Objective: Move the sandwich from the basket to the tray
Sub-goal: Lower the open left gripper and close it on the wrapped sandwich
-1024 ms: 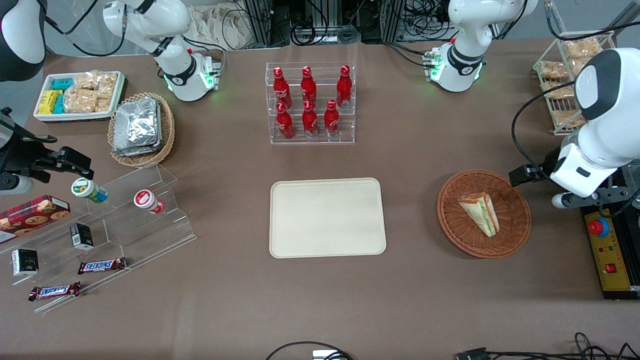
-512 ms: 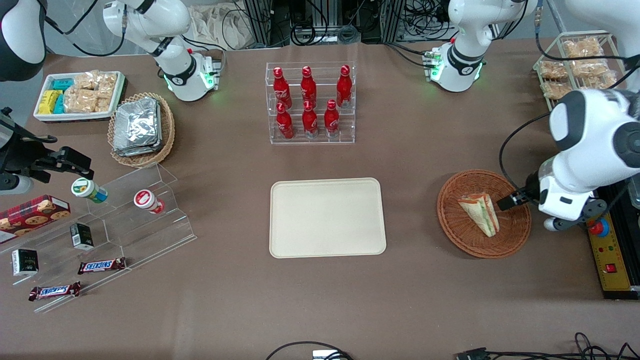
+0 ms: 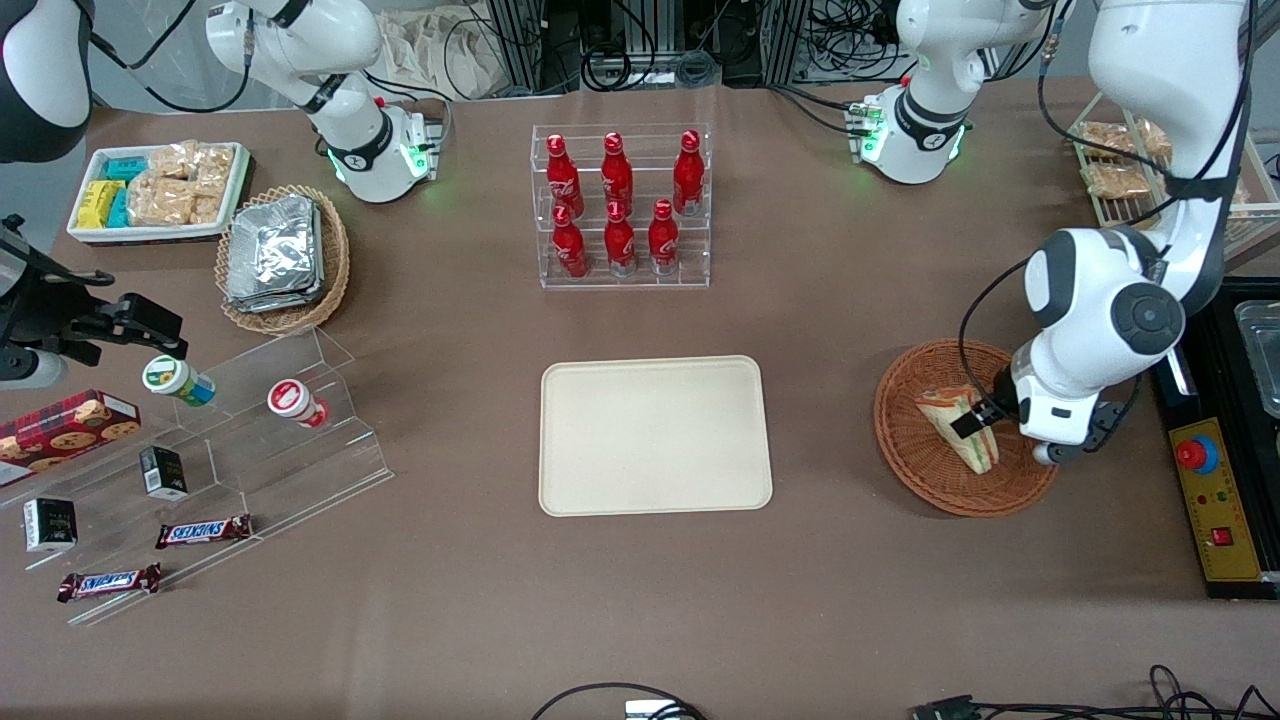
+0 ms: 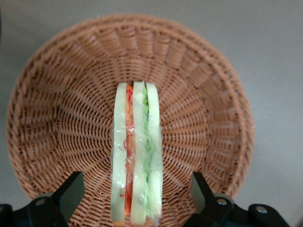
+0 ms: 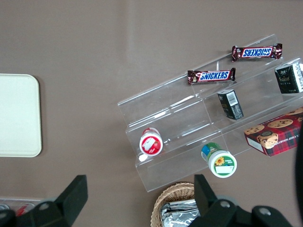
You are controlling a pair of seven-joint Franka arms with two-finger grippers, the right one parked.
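Hovering over the basket [image 3: 965, 428], the hand [image 4: 137, 201] has its two dark fingers [image 4: 71, 191] spread wide, one on each side of the sandwich [image 4: 137, 165] with a clear gap to the bread, so it grips nothing.

The sandwich is a triangular wedge of pale, soft-looking bread in three slices, with an orange-red layer and a green layer between them, all under a glossy clear wrap that creases along the cut face. It stands on edge on the basket floor with the striped cut face turned up. In the front view its long axis runs at a slant, the narrow tip nearer the front camera and the broad end farther from it; in the wrist view that axis lies straight between the fingers.

The basket is round and shallow, woven of reddish-brown wicker, with ribs fanning out from the middle to a thick rim.

The tray [image 3: 655, 435] is a flat cream-beige rectangle with rounded corners and a low rim, matte and smooth. It lies on the brown desk [image 3: 820, 300] well apart from the basket, toward the parked arm's end.
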